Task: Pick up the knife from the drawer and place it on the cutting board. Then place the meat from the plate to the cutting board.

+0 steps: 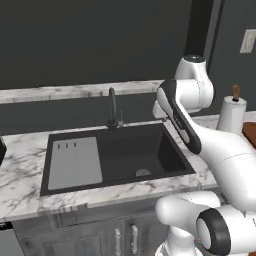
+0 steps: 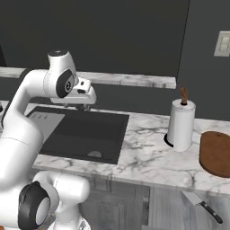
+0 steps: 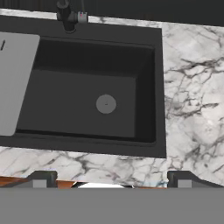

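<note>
Nothing of the task done yet, judging by how things lie. Gripper wide open and empty, hovering high over the dark sink, fingertips standing far apart at the lower edge of the hand view, looking straight down on the basin and the marble counter beside it. Knife lying in the open drawer below the counter edge, well off to the robot's right, pale blade toward the sink side and dark handle pointing away. Cutting board bare on the counter above the drawer, just past the paper towel roll, no knife or meat on it. Plate and meat not made out clearly. Still to come: reaching down into the drawer, gripping the knife, laying it on the board, then fetching the meat
</note>
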Tool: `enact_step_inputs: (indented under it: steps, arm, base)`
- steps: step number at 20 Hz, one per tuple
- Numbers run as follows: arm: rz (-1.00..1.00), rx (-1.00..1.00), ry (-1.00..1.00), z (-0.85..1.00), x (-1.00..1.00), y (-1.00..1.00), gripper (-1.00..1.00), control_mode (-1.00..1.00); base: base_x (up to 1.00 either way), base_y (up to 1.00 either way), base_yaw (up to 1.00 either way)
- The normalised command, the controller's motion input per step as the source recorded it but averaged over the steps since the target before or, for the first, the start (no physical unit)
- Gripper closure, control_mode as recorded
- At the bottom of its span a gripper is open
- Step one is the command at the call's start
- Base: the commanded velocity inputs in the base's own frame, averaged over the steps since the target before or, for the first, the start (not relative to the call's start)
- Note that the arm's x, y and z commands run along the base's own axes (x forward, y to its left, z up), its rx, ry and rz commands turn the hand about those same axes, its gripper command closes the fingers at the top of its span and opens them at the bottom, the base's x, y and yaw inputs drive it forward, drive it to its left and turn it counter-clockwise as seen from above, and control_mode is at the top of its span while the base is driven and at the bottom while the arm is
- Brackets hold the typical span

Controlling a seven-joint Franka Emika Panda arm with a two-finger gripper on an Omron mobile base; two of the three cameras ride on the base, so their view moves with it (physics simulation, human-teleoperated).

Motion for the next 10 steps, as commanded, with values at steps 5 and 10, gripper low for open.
enact_step_inputs:
  steps: [5,10]
  arm:
    - [0.0,0.0,0.0,0.0,0.0,0.0,-1.0,1.0]
    - [0.0,0.0,0.0,0.0,0.0,0.0,-1.0,1.0]
  base:
    - [0.42,-0.06,-0.03]
    - [0.34,-0.04,-0.02]
